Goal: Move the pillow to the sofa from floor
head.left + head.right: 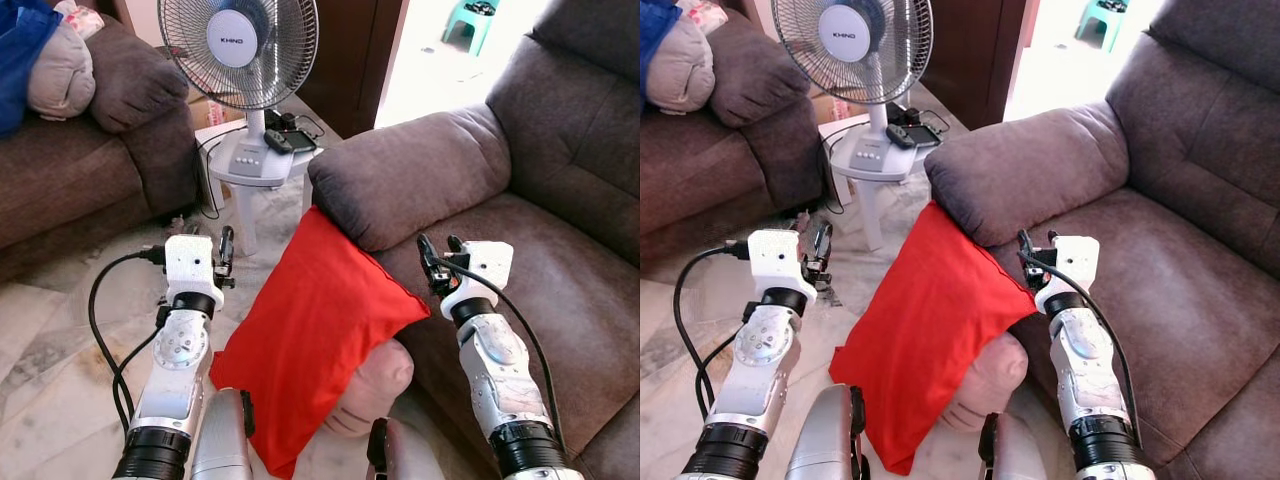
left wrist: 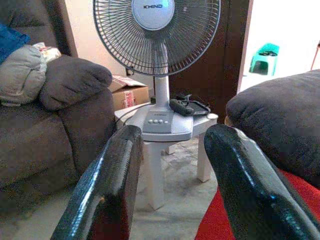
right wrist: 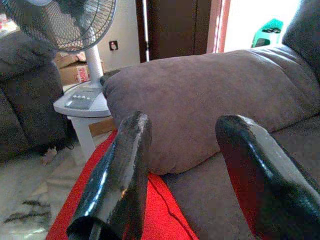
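Approach is the step in hand: the red pillow leans on the floor against the sofa, just below its armrest. Left gripper hovers just beside the pillow, right gripper at its sofa-side corner, each with fingers spread and empty. Next, both likely need to close in and clamp the pillow. A cardboard box is visible behind the fan.

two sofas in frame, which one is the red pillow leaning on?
The sofa on the robot's right: the red pillow leans against its front, top corner tucked under its padded armrest. The other sofa, far left, stands apart beside the fan.
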